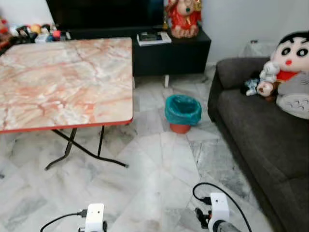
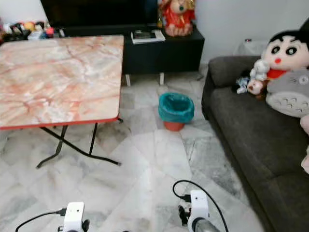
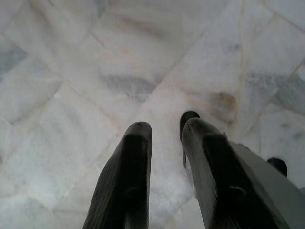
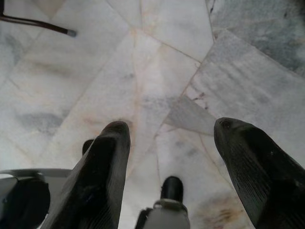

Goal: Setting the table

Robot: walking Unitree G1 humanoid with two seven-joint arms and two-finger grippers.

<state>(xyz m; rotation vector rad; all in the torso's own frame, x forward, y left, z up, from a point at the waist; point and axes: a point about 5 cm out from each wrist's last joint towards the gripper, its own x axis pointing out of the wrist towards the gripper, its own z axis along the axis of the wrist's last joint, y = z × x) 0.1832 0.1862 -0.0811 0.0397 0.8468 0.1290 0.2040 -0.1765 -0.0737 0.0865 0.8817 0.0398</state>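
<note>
A folding table (image 1: 63, 82) with a pink marble-pattern top and a red edge stands ahead on my left, and its top is bare. Both arms hang low over the marble floor: my left arm (image 1: 94, 217) and my right arm (image 1: 218, 210) show at the bottom edge. In the left wrist view my left gripper (image 3: 167, 131) points at the floor tiles with its fingers close together and nothing between them. My right gripper (image 4: 171, 126) is spread wide open above the floor, empty.
The table's black folding legs (image 1: 72, 145) reach out over the floor. A teal-lined bin (image 1: 183, 112) stands ahead of me. A dark sofa (image 1: 260, 130) with plush toys (image 1: 289, 72) runs along the right. A black TV cabinet (image 1: 169, 53) lines the far wall.
</note>
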